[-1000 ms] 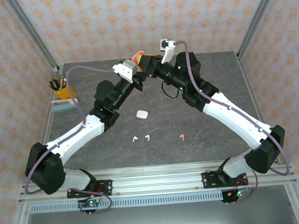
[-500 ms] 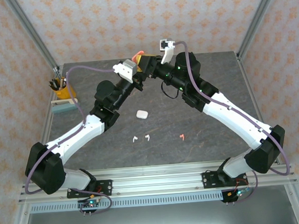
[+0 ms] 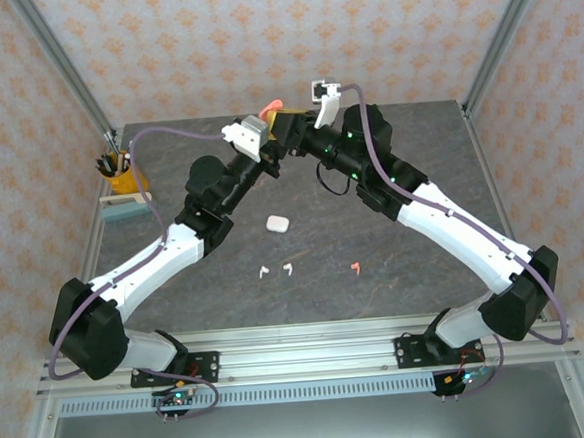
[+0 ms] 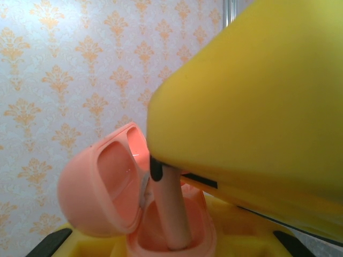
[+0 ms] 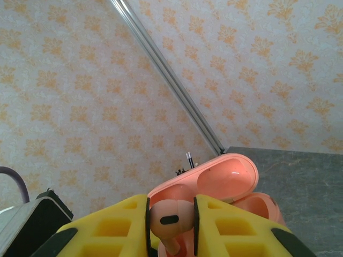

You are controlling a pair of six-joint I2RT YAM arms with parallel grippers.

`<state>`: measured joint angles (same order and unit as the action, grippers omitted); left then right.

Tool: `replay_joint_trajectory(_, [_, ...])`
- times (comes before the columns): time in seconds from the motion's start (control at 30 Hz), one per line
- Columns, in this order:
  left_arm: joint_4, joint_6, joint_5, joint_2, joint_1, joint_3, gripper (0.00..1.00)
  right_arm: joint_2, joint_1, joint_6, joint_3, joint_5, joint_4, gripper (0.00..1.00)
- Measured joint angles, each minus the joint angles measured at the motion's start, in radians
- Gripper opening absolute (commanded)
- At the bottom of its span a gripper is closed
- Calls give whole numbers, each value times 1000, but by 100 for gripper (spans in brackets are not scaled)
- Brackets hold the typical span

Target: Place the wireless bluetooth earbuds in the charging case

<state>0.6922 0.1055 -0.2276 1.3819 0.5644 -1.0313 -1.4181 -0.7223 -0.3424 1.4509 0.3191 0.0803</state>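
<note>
Up over the far middle of the desk [image 3: 437, 139], the two claws are meeting in the air. The left claw [image 4: 171, 250] is gripping the pink case [image 4: 102, 195] from below, and its yellow fingers [image 4: 91, 249] are sitting on both sides of the case's bottom half. The case is standing open, with its lid tipping back.

The right claw [image 5: 170, 218] is pinching a pink earbud [image 5: 163, 211] tight between its two yellow fingers [image 5: 112, 225]. The round head is sitting in the gap and the stem is pointing down. In the left wrist view the stem is reaching into the bottom half of the case. I cannot tell if it is touching the bottom of its hole.

Down on the desk, nearer the arms, a white case [image 3: 277, 222] is lying by itself. A little closer, two white earbuds [image 3: 264, 272] are lying side by side, near each other but not touching. The other pink earbud [image 3: 356, 268] is lying off to their right, well apart from them.

Over at the left edge of the desk, a yellow cup [image 3: 117, 176] of pens is standing, and a pale block [image 3: 126, 207] is lying just beside it.
</note>
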Motion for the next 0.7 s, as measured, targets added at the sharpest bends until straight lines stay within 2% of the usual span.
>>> replay_joint_trajectory(0.27, [-19, 0, 0, 0, 0, 0, 0, 0, -9, 58, 0, -23, -27, 25])
replay_joint_trajectory(0.53, [-48, 0, 0, 0, 0, 0, 0, 0, -17, 85, 1, -53, -60, 33])
replay_joint_trajectory(0.7, [-56, -2, 0, 0, 0, 0, 0, 0, -19, 93, 14, -79, -98, 34])
